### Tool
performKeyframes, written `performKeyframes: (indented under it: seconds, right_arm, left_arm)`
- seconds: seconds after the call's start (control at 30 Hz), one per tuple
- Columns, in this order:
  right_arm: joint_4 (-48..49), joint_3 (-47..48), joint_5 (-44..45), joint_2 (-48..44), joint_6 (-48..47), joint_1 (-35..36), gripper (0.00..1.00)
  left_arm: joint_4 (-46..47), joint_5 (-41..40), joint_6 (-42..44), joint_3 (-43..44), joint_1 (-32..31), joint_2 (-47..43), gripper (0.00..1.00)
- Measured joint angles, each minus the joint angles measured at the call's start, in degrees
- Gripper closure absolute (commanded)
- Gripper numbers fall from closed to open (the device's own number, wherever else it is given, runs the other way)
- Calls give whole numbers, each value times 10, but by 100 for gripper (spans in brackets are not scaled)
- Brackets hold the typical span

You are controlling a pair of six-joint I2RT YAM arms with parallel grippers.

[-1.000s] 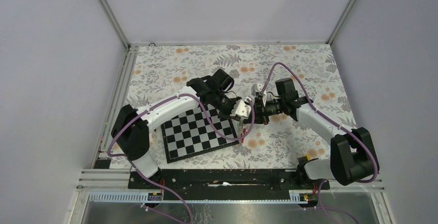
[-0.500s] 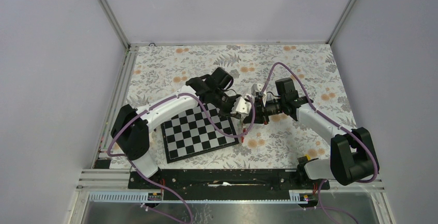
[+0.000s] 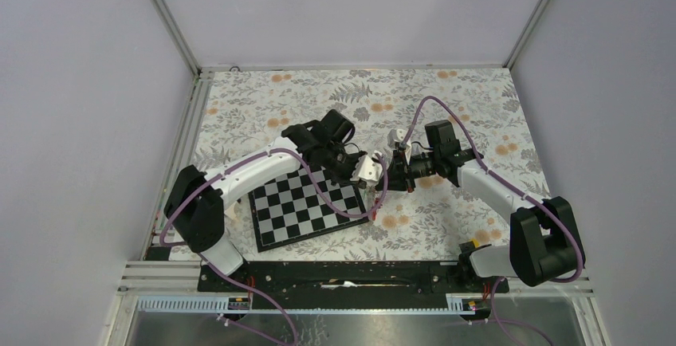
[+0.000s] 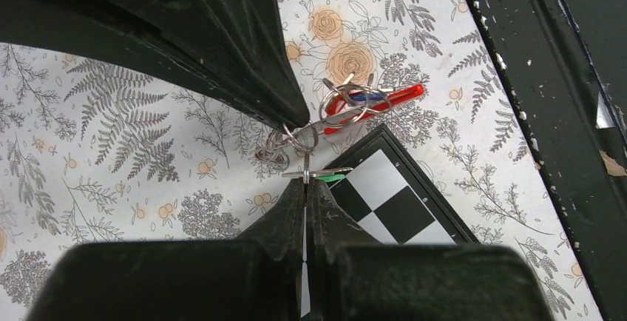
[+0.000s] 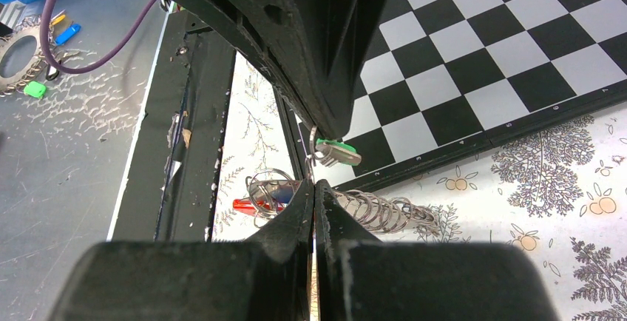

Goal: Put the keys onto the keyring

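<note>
Firstly, near edge: black frame rail (image 3: pixel 335 274) carries both arm bases, the left arm on the left.
Chessboard (image 3: pixel 303 206): lies flat on the floral bench (image 3: pixel 446 99), just ahead of the left base. Its right corner sits below the point where the two arms meet.
Left gripper (image 4: pixel 305 186): fingers clenched tip to tip, with a thin metal edge pinched between them at the green-headed key (image 4: pixel 331 177). The key lies crosswise just off the tips.
Right gripper (image 5: pixel 314 186): fingers clenched on a thin wire of the small split rings (image 4: pixel 299 137). It faces the left gripper, tips very close.
Keyring (image 4: pixel 384 97): red loop beside the chessboard corner, joined through larger rings to the small ones. A blue piece runs along it. Whether it hangs or rests on the bench cannot be told.
Top view: shows both arms converging. The keys are too small to make out, and only a red speck shows off the board's corner.
Left wrist view: shows the ring chain from the fingers to the red loop.
Right wrist view: shows a coil of stacked rings (image 5: pixel 381 211) beside the red loop, not made out elsewhere.
Far side: the bench runs to the grey walls (image 3: pixel 351 11).
</note>
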Motion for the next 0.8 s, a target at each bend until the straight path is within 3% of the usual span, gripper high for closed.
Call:
performKeyframes:
  seconds: [0.8]
  right_arm:
    - [2, 0, 5, 0, 0, 0, 100]
  left_arm:
    - [-1, 9, -5, 8, 0, -11, 100]
